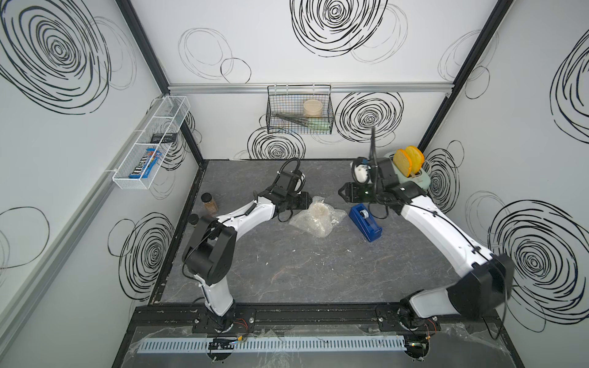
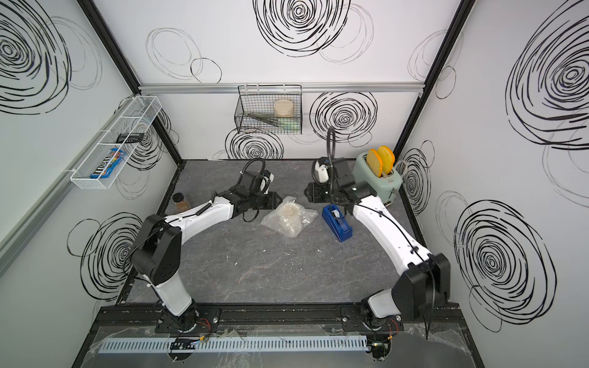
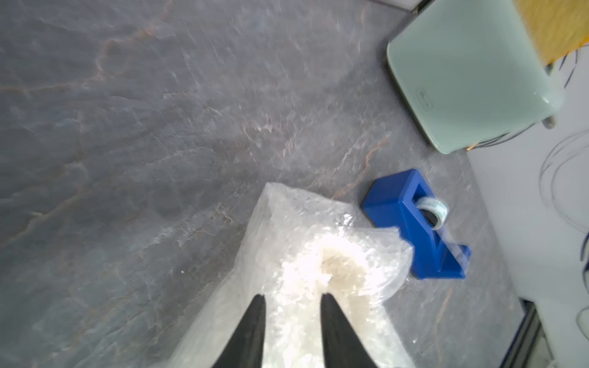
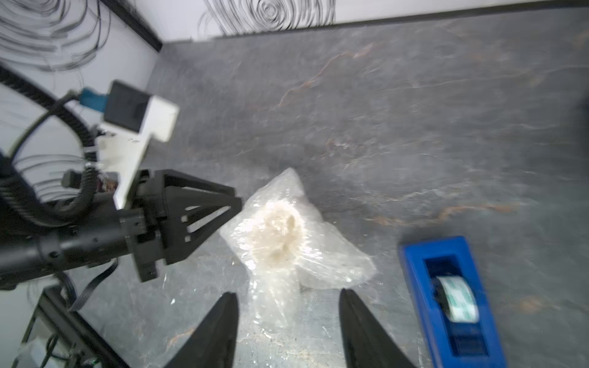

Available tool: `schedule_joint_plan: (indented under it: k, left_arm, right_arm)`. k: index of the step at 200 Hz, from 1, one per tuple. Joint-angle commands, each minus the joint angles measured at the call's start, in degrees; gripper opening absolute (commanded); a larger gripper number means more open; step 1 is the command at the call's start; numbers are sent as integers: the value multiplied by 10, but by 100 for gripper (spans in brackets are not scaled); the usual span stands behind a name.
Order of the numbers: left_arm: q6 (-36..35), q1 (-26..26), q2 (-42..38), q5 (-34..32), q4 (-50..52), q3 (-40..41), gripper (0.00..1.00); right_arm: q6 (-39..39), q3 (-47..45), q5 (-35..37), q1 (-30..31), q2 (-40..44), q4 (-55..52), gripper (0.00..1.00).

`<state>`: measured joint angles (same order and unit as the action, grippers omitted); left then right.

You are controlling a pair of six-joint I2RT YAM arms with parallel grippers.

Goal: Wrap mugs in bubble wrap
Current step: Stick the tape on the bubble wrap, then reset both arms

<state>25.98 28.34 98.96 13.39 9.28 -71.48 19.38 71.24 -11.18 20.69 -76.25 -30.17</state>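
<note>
Both the left gripper (image 3: 292, 295) and the right gripper (image 4: 288, 291) were seen open and empty, so the clear bubbly plastic wrap (image 4: 331, 264), bunched untaped round the glossy cream-white ceramic mug (image 4: 277, 229) between them beside the blue tape dispenser (image 4: 446, 251), could be sprung loose tbh.

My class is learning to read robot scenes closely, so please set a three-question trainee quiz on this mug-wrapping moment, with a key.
1. True or false: the mug stands bare beside the bubble wrap.
2. Which object lies on the table beside the bundle? A) blue tape dispenser B) stapler C) scissors
3. Fill in: the right gripper has its jaws ____ and holds nothing.
Key: 1 false, the wrap covers it; 2 A; 3 open.
</note>
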Motion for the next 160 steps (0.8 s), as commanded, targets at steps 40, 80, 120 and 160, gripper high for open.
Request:
schedule_joint_plan:
  k: [40,80,120,160]
  left_arm:
    - [2,-14,-199,-158,-31,138,96]
    - [7,-47,-343,-283,-104,296,96]
    - [-67,-128,-412,-317,-229,434,96]
    - [-196,-164,-444,-278,-456,562,96]
  right_arm:
    - [-57,-258,35,-198,264,172,97]
    - [-58,-397,91,-254,371,292,97]
    - [-64,-549,107,-309,396,458,97]
    - [-36,-646,109,-318,339,639,97]
